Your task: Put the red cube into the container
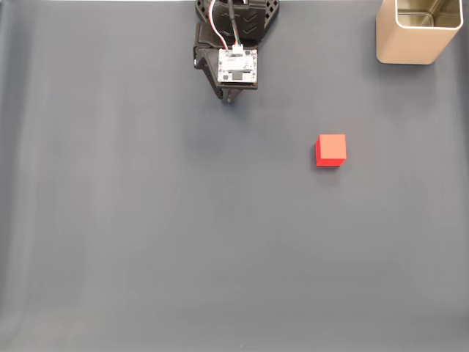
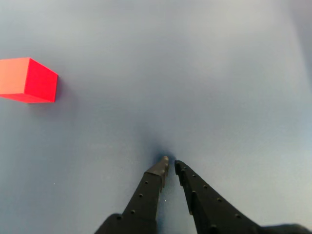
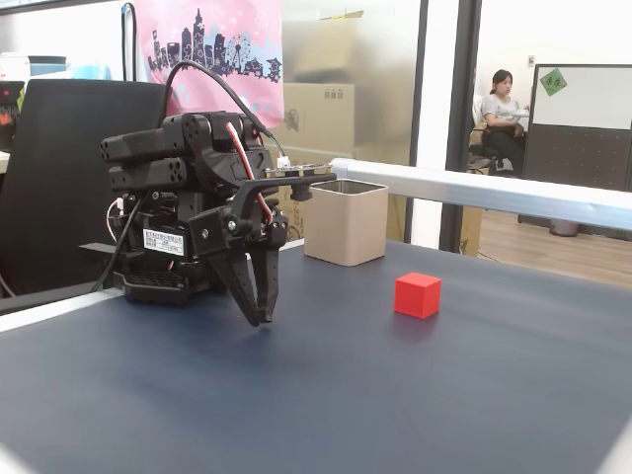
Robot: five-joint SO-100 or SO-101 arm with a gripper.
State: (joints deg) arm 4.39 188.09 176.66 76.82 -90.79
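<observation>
The task is at its very start: nothing is grasped, and the reach toward the red cube point(image 1: 331, 149) is not yet made. The end effector point(image 2: 170, 165) hangs low over the dark desk point(image 1: 146, 242), folded in close to the arm's base, its two fingers drawn together with only a thin slit between the tips and nothing held between them.

In the wrist view the red cube point(image 2: 28, 80) sits well apart from the fingertips, ahead of them and off to the left edge of that view, resting flat on the desk. In a fixed view from the side, the cube point(image 3: 417, 294) lies out to the right of the end effector point(image 3: 259, 318), with the container point(image 3: 346, 221) standing upright further back, beyond the cube and also well clear of the fingers. From above, the container point(image 1: 418, 31) stands in the far corner, open at the top; its inside looks empty, though only part of the interior shows.

The next move calls for spreading the fingers wider than the cube, swinging the arm toward the cube's side, and extending outward before lowering, so the fingers straddle two opposite faces squarely
</observation>
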